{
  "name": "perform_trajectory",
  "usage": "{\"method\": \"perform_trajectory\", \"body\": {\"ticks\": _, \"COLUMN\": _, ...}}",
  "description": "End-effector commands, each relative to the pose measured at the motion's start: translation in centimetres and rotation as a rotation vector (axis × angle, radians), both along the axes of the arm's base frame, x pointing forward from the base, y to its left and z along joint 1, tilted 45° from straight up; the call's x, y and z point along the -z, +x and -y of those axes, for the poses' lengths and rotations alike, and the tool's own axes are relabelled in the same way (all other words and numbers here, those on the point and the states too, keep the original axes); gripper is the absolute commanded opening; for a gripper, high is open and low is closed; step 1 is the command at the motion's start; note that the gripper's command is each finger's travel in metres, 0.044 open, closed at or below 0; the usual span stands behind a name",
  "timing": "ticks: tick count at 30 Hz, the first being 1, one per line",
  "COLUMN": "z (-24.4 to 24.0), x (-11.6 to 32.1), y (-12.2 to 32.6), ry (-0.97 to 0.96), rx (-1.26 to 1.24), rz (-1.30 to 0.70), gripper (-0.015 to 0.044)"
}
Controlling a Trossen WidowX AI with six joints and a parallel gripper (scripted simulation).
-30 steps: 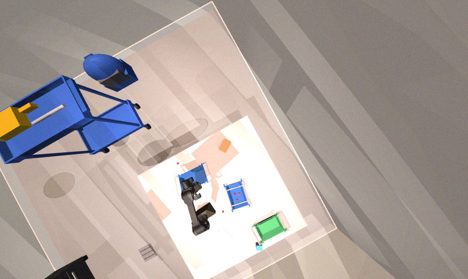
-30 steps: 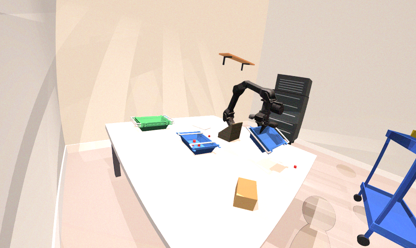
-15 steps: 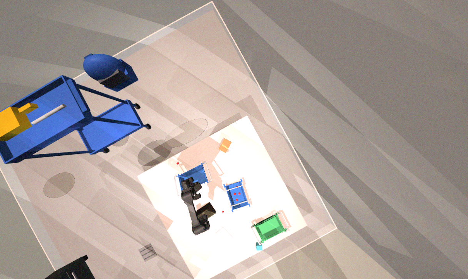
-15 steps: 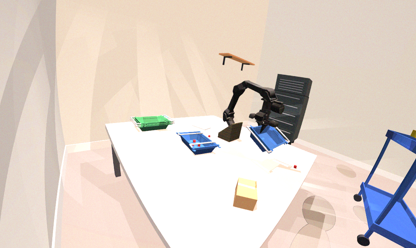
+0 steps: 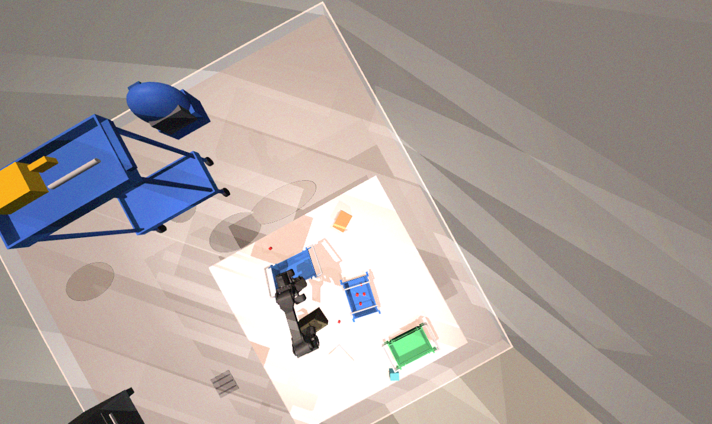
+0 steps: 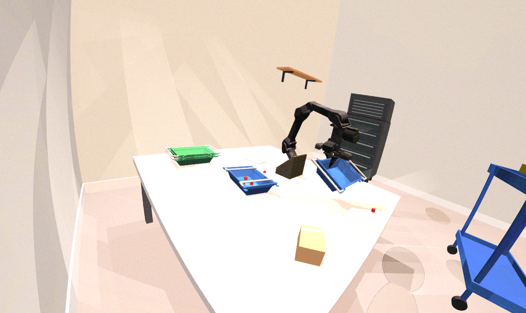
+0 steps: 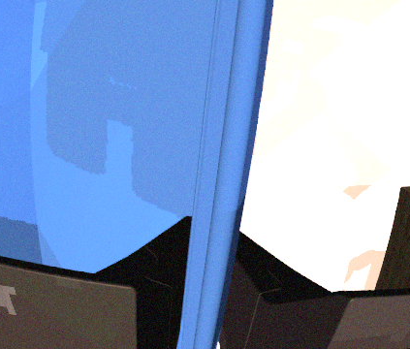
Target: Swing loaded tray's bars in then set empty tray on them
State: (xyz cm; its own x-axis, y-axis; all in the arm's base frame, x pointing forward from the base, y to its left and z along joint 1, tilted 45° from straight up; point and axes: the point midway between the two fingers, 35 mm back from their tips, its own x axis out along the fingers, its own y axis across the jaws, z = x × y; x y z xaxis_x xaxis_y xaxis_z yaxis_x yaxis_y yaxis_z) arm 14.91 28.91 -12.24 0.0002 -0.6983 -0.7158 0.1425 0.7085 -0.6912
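Bars already across loaded tray (image 5: 370,315) (image 6: 256,190), so carry empty tray (image 5: 301,259) (image 6: 339,175) (image 7: 117,194) over high, level it b4 lowering, set down gently on both bars; gripper (image 5: 293,282) (image 6: 332,163) (image 7: 204,229) pinches its rim, body hanging tilted toward 9 o'clock of fingers in wrist view, loaded one approx 4 o'clock from gripper in top view

White table (image 5: 366,242) (image 6: 218,218) | loaded blue tray (image 5: 364,310) (image 6: 256,188) | green tray (image 5: 410,345) (image 6: 194,155) | orange box (image 5: 342,219) (image 6: 310,245)

Two blue trays (image 5: 359,296) (image 5: 293,264) (image 6: 251,179) (image 6: 339,173), one cardboard box (image 5: 342,220) (image 6: 310,245), one claw (image 5: 293,287) (image 6: 332,164) (image 7: 204,229)
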Motion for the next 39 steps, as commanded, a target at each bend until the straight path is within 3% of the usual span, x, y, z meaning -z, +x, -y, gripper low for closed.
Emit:
{"method": "perform_trajectory", "body": {"ticks": 1, "z": -0.8, "x": -0.4, "y": 0.2, "ry": 0.028, "rx": 0.005, "rz": 0.012, "gripper": 0.0000}}
{"method": "perform_trajectory", "body": {"ticks": 20, "z": -0.8, "x": -0.4, "y": 0.2, "ry": 0.029, "rx": 0.007, "rz": 0.014, "gripper": 0.0000}}
{"method": "perform_trajectory", "body": {"ticks": 39, "z": 1.3, "x": -4.5, "y": 5.4, "ry": 0.054, "rx": 0.227, "rz": 0.218, "gripper": 0.0000}}
